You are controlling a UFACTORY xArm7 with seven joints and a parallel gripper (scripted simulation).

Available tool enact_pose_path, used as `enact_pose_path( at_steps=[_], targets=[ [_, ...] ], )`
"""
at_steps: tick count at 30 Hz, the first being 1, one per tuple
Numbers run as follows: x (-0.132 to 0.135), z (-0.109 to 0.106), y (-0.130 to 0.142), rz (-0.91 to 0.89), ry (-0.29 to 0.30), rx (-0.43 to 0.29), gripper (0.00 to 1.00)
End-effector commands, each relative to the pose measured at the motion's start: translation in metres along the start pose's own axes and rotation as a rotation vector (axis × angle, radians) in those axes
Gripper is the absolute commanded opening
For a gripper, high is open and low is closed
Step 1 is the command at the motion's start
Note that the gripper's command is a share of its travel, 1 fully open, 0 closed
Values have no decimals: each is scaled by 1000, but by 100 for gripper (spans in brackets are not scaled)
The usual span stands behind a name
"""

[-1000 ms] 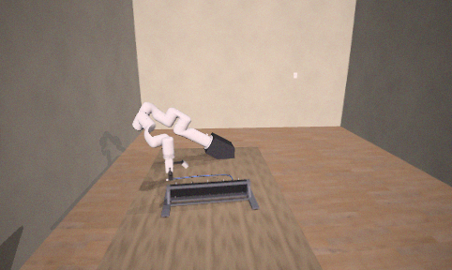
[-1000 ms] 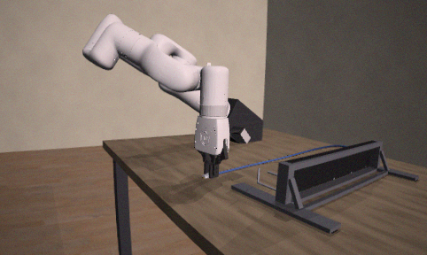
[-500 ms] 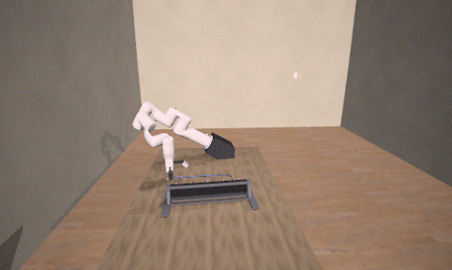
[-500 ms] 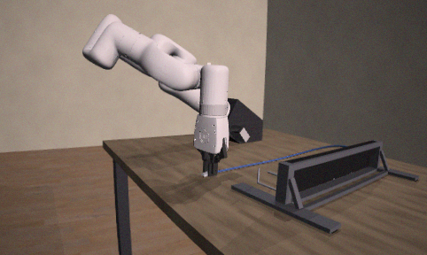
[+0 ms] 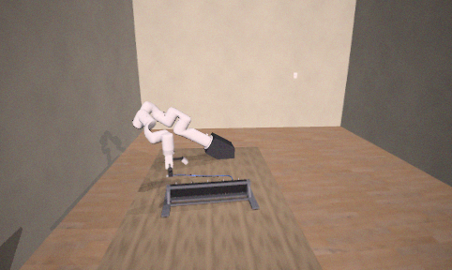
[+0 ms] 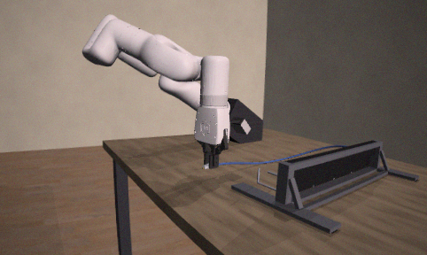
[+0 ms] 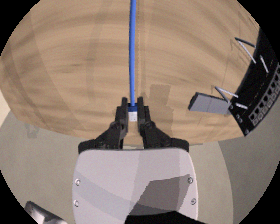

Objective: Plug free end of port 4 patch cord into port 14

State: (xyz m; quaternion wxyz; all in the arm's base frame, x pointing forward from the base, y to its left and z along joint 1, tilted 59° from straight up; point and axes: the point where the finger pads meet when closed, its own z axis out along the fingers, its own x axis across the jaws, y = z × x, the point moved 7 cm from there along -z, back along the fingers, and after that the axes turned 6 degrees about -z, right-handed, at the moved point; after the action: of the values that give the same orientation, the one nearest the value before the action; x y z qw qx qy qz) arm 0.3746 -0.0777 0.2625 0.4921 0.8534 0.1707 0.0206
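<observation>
My gripper [image 5: 170,173] [image 6: 212,166] [image 7: 132,104] points down, low over the table, and is shut on the plug at the cord's free end. The plug [image 7: 135,115] is pale and clear, with a blue boot between the fingertips; its front sticks out toward the palm side in the wrist view. The blue cord [image 5: 206,175] [image 6: 275,160] [image 7: 133,50] runs from the fingers to the rack's far part in the exterior view. The dark rack [image 5: 211,202] [image 6: 328,155] [image 7: 245,111] stands upright on its feet. Port numbers are unreadable, and the latch side cannot be made out.
The wooden table [image 5: 206,245] [image 6: 164,165] [image 7: 66,90] has an edge left of the gripper in the exterior view. Thin wire guides [image 6: 259,178] [image 7: 246,50] stick out from the rack on the gripper's side. The rack's foot [image 6: 254,195] [image 7: 211,103] reaches toward the gripper. The arm's dark base [image 5: 220,147] stands behind.
</observation>
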Motion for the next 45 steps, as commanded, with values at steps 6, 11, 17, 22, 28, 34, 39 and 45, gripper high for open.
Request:
enact_pose_path(
  at_steps=[6,11,17,22,28,34,39,45],
  targets=[
    [1,-17,0,0,4,-1,0],
    [1,-22,0,0,4,-1,0],
    [1,-28,0,0,4,-1,0],
    [1,-32,0,0,4,-1,0],
    [1,-33,0,0,4,-1,0],
    [1,-33,0,0,4,-1,0],
    [1,-33,0,0,5,-1,0],
    [1,-33,0,0,6,-1,0]
  ],
)
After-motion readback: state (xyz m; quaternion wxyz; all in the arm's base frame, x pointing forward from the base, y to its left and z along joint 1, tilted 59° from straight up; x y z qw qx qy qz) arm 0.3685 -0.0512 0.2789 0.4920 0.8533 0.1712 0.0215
